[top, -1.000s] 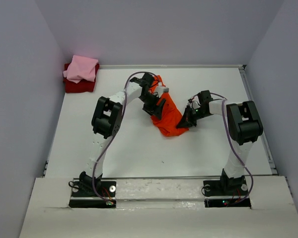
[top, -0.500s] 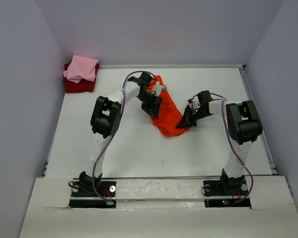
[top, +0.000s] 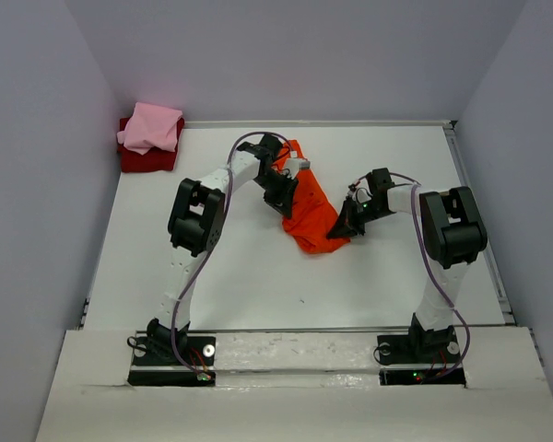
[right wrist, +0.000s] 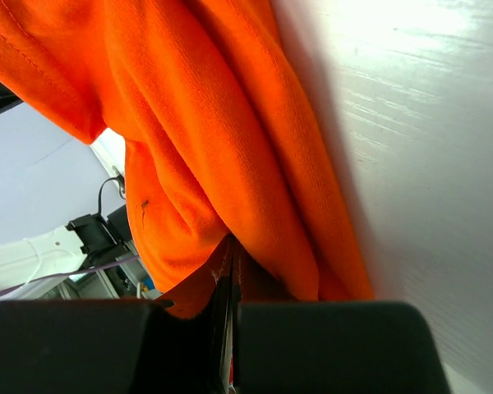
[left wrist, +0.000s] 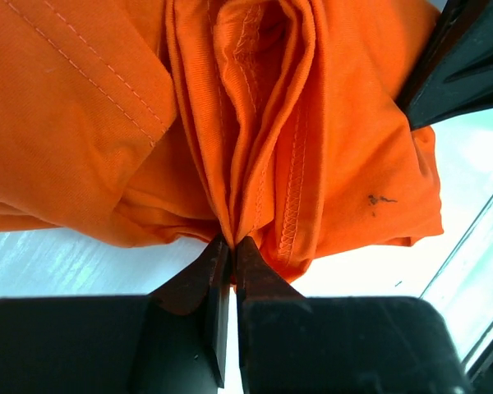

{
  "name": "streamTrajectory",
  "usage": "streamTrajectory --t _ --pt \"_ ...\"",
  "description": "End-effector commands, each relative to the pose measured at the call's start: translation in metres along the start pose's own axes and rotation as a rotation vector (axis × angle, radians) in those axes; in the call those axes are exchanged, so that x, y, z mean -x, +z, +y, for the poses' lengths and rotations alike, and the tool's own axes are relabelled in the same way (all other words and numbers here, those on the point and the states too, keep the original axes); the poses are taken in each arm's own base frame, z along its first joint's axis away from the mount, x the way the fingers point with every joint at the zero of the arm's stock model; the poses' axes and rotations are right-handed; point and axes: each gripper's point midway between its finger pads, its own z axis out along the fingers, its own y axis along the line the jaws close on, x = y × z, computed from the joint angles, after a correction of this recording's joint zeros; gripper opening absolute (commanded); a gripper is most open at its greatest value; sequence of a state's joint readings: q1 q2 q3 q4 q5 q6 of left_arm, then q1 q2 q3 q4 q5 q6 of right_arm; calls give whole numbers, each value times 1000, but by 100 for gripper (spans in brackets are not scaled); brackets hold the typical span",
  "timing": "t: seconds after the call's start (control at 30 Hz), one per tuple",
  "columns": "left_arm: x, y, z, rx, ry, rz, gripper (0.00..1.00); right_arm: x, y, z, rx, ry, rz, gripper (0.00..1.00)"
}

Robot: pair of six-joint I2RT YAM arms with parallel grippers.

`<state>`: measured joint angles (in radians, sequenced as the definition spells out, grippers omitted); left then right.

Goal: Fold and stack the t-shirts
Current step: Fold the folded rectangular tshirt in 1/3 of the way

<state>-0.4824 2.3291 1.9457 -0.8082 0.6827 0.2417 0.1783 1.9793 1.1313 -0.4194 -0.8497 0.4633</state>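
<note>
The orange-red t-shirt (top: 311, 216) lies bunched in a long heap in the middle of the table. My left gripper (top: 289, 208) is at its left side, jaws pinched on gathered folds of the orange cloth (left wrist: 255, 148). At the shirt's right edge my right gripper (top: 344, 227) is shut on a fold of the same cloth (right wrist: 214, 164). A light pink t-shirt (top: 152, 127) lies folded on a dark red t-shirt (top: 146, 160) at the far left corner.
Grey walls (top: 46, 184) enclose the white table (top: 249, 276) on three sides. A raised rail (top: 475, 203) runs along the table's right edge. Both arm bases (top: 175, 354) stand on the near ledge.
My left gripper has closed from wide open onto the shirt's folds. The shirt's left side has drawn in slightly. The right arm has not moved.
</note>
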Motion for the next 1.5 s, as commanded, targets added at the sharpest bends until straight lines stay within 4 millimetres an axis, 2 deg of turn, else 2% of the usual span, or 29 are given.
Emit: streamTrajectory --t 0.0,0.17,0.4,0.57,0.93,1.17,1.23,1.27,1.47 --pt "16 -22 -21 -34 43 -53 13 -1 1 3 1 -18 10 0" --pt "24 -32 -24 -38 49 -82 12 -2 1 2 -1 -17 10 0" --pt "54 -54 -31 -4 73 -168 12 -3 0 2 -2 -17 9 0" --pt "62 -64 -30 28 82 -196 12 -4 0 2 0 -18 11 0" --pt "67 -62 -31 9 91 -208 14 0 -6 10 0 -47 -14 4" --pt "74 -55 -19 14 93 -218 16 3 -14 19 1 -62 -42 8" --pt "73 -53 -14 21 90 -214 16 5 -16 20 -9 -70 -56 17" --pt "72 -49 -11 20 83 -205 16 5 -17 22 -10 -76 -62 29" --pt "71 -36 -3 -3 71 -191 17 10 -30 37 -11 -117 -105 60"
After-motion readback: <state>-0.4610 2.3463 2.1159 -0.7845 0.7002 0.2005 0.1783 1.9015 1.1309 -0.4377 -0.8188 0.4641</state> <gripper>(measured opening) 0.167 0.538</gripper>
